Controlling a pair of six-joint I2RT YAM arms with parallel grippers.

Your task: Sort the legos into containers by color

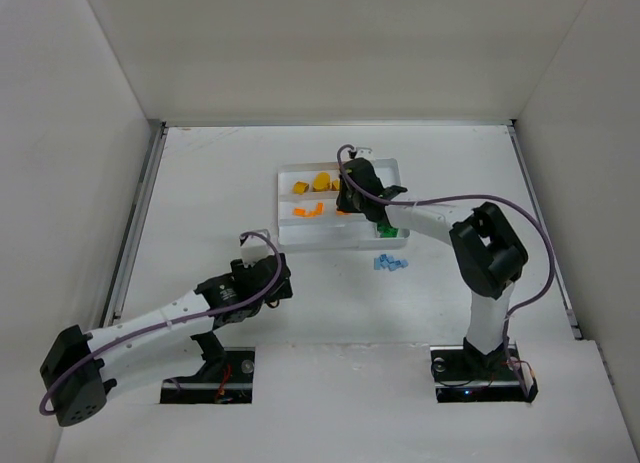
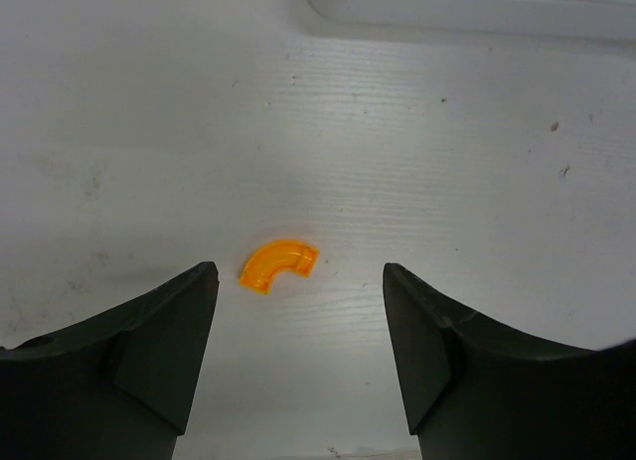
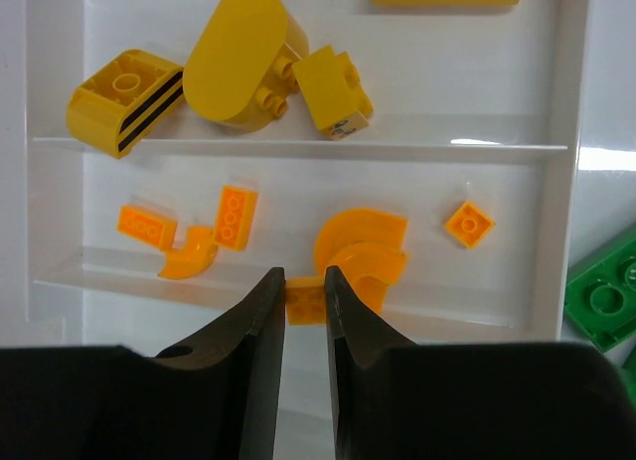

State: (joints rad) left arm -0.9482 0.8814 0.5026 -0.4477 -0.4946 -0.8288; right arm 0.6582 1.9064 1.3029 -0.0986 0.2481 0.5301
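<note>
White surface [image 1: 200,183], sorting partly done, with yellow legos [image 3: 238,58] and orange pieces [image 3: 237,217] in separate tray [image 1: 310,235] rows, centre frame. Right end effector [image 3: 303,281] clenched on orange brick [image 3: 305,303] over its row. Left end effector [image 2: 299,279] spread wide before stray orange curve [image 2: 279,263], left of centre. Blue bits [image 1: 392,264] loose below tray.

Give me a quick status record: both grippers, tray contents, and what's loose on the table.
left gripper: open, over orange elbow lying on table
right gripper: shut on orange brick, over middle section of tray
far section: yellow pieces
middle section: orange pieces
end section: green brick, apparently
loose on table: blue pieces beside tray; orange elbow
</note>
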